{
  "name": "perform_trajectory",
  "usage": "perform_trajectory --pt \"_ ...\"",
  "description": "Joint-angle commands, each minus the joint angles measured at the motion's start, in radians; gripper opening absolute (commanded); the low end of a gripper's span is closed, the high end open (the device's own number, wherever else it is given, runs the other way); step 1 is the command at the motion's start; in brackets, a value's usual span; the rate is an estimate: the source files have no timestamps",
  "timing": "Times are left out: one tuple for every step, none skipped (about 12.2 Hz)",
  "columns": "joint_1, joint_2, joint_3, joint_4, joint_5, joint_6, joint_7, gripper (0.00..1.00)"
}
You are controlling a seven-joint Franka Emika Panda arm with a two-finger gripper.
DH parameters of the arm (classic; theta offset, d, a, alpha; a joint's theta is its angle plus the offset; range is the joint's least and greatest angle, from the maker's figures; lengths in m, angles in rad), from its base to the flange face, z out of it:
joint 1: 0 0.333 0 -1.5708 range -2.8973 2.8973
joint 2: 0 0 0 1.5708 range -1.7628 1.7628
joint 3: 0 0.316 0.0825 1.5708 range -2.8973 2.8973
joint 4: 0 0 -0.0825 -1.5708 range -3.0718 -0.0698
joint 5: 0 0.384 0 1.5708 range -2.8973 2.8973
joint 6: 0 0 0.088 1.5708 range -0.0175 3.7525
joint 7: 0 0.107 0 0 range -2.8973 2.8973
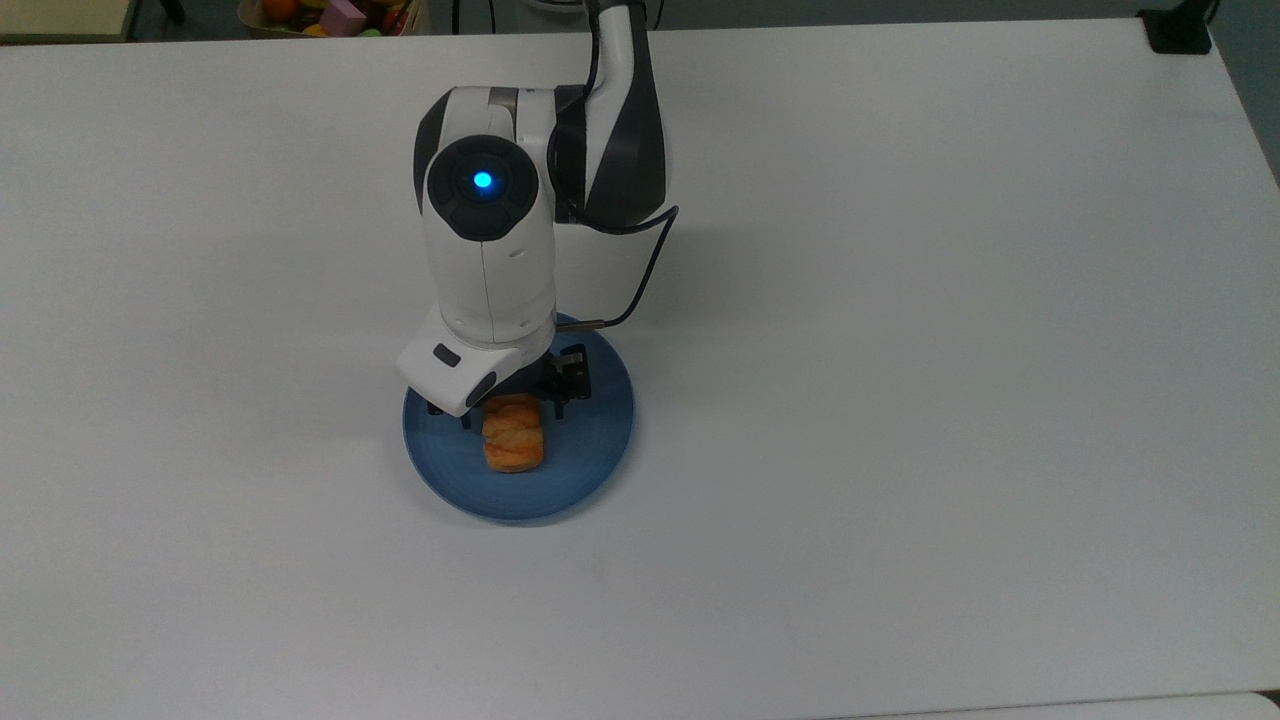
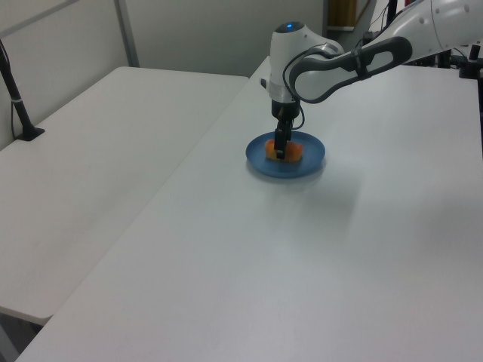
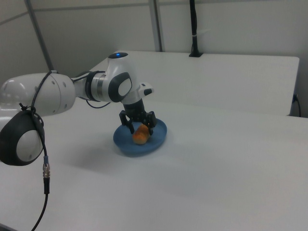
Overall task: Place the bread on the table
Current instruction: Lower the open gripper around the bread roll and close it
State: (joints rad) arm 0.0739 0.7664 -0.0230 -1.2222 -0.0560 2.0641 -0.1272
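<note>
In the top view we start at the left with bare white surface (image 1: 200,400), where the bread must end up. Moving right, we reach the blue plate (image 1: 590,440), and the bread (image 1: 513,445) lies on it lengthwise, just left of the plate's centre. Our tool (image 1: 508,408) is down over the bread's far end, its 2 fingers spread apart on either side of the roll, not yet pressed against it as far as we can judge. In the right view the tool (image 3: 140,126) straddles the bread (image 3: 140,135) the same way, with the fingertips close to the plate (image 3: 127,142).

The risks we see come from the grasp itself. We are gripping near 1 end and not the middle, so once lifted the roll may swing or tilt down and slip out. The crust looks flaky; squeezing hard could crush it or break pieces off, while squeezing lightly could let it drop back onto the plate. If the fingertips go any lower they may scrape or tip the plate, dragging it across the surface.

Further right the surface (image 1: 950,350) is also free, so release should be easy on either side, provided we carry the bread well past the plate rim before letting go; otherwise it could land half on the rim.
</note>
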Motion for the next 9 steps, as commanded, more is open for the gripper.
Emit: perform_trajectory --pt "0.010 -0.015 -0.005 -0.034 -0.018 0.013 -0.011 0.54" --pt "0.010 -0.015 -0.005 -0.036 -0.016 0.011 -0.009 0.39" --pt "0.009 -0.019 -0.003 -0.036 -0.015 0.007 -0.008 0.27" --pt "0.007 -0.027 -0.003 -0.036 -0.015 0.007 -0.008 0.22" --pt "0.004 -0.036 -0.003 -0.034 -0.009 0.005 -0.009 0.22" --pt "0.004 -0.056 -0.003 -0.036 -0.005 0.004 -0.009 0.22" --pt "0.003 -0.074 -0.003 -0.046 -0.004 0.002 -0.011 0.22" --pt "0.000 -0.099 -0.003 -0.065 -0.001 0.002 -0.011 0.22" --pt "-0.002 -0.133 -0.003 -0.077 0.001 -0.018 -0.012 0.22"
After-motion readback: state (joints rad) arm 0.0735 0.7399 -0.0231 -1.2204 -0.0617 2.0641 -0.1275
